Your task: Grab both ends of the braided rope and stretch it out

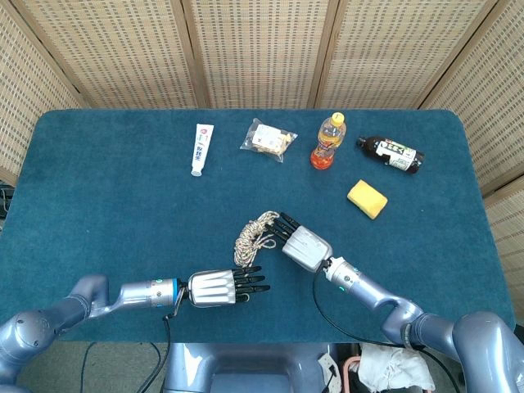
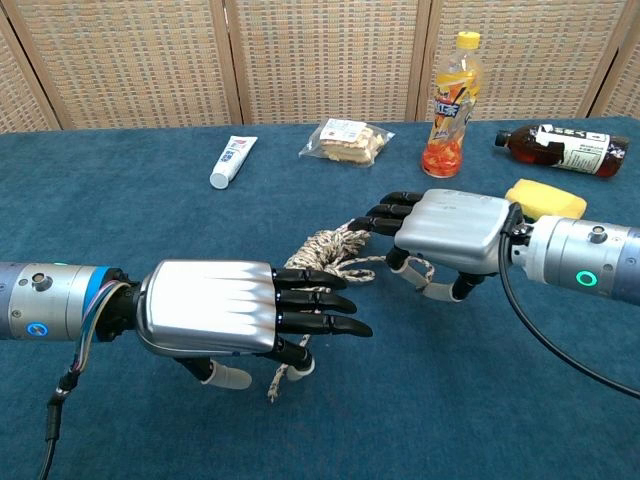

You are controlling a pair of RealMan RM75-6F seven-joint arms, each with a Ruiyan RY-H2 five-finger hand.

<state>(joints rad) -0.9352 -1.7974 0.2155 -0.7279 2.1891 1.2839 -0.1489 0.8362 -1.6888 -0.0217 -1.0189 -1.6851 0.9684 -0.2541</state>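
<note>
Left robot hand point(image 2: 250, 320), fingers extended, covers the loose tail of the beige braided rope point(image 2: 325, 255) bundled mid-surface; whether it grips is unclear. Right robot hand point(image 2: 440, 240) pinches a strand beside the bundle. Pulling apart without a secure left grasp would likely drag the coil unstretched.

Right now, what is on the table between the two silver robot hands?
The bunched-up tan and white braided rope lies on the blue cloth between the left hand and the right hand. The chest view shows it best.
</note>
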